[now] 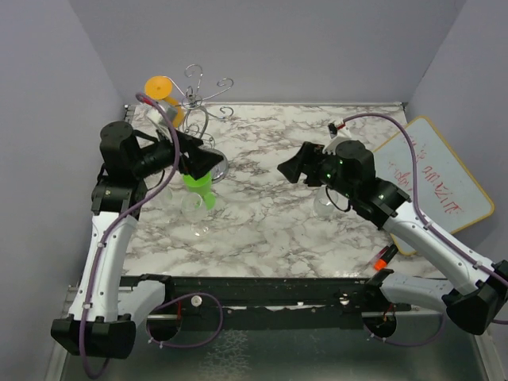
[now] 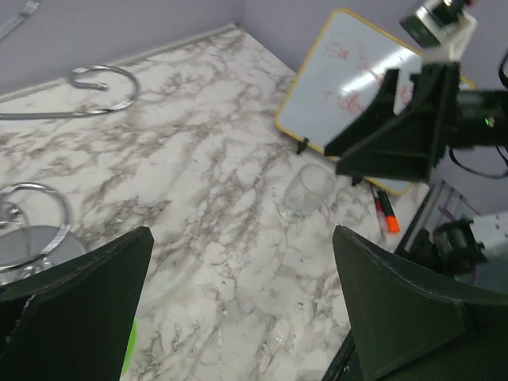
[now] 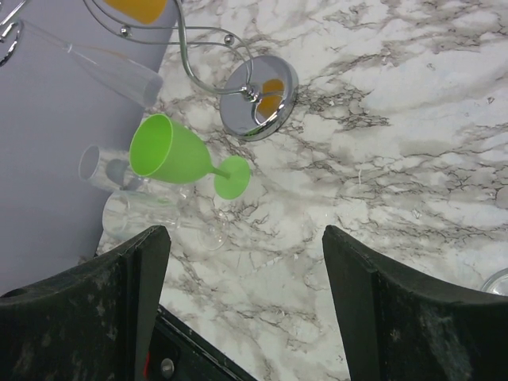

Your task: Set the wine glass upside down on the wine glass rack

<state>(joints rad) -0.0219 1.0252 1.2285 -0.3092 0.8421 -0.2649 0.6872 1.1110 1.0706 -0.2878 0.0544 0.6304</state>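
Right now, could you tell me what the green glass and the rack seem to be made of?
Green glass: probably plastic, opaque lime with a dull sheen. Rack: apparently polished metal wire; its round base reflects like a mirror.

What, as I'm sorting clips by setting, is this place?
Probably a lab test booth, not a home: plain purple walls box in a marble-patterned table, a whiteboard at its edge.
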